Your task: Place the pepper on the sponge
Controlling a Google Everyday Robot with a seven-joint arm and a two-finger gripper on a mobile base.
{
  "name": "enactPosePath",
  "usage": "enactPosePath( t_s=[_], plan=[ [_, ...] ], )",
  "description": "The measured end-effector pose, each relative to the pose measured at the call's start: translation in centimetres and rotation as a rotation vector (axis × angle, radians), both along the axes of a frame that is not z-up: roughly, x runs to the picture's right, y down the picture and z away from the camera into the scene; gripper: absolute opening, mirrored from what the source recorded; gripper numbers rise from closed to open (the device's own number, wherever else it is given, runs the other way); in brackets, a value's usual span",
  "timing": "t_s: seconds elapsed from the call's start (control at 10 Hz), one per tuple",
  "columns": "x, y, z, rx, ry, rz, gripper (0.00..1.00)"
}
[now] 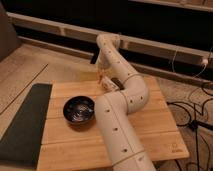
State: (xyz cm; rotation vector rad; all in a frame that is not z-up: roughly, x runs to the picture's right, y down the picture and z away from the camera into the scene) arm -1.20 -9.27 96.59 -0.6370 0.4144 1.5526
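Observation:
My gripper (pixel 101 75) hangs from the white arm over the far edge of the wooden table (pixel 160 131), pointing down. A small orange-red bit, the pepper (pixel 104 81), shows right at the gripper's tip; I cannot tell whether it is held or lies on the wood. Just right of it a small dark flat patch, the sponge (pixel 116 83), peeks out beside the arm and is partly hidden by it. The pepper is left of the sponge, and they do not touch.
A black bowl (pixel 78 110) stands on the table's left half. A long dark mat (pixel 24 122) lies along the table's left side. The arm's elbow (pixel 136 96) bulges over the table's middle. Cables (pixel 196 112) trail on the floor to the right.

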Motion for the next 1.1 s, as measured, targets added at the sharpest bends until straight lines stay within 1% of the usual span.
enactPosePath(
  t_s=[0.1, 0.2, 0.3, 0.4, 0.5, 0.6, 0.7, 0.8, 0.9, 1.0, 1.1],
  plan=[
    [0.2, -0.2, -0.1, 0.006, 0.018, -0.037, 0.0],
    [0.5, -0.7, -0.6, 0.013, 0.048, -0.077, 0.0],
    [2.0, -1.5, -1.1, 0.024, 0.091, -0.085, 0.0],
    [3.1, -2.1, -1.6, 0.031, 0.12, -0.064, 0.0],
    [4.4, -2.7, -2.1, 0.039, 0.15, -0.023, 0.0],
    [5.3, -2.8, -2.2, 0.038, 0.163, 0.009, 0.0],
    [6.4, -2.7, -2.3, 0.032, 0.168, 0.055, 0.0],
    [6.7, -2.3, -2.3, 0.021, 0.16, 0.081, 0.0],
    [6.6, -1.5, -2.0, -0.001, 0.144, 0.099, 0.0],
    [6.5, -0.9, -1.9, -0.021, 0.137, 0.101, 0.0],
    [6.2, 0.3, -1.8, -0.052, 0.12, 0.084, 0.0]
  ],
)
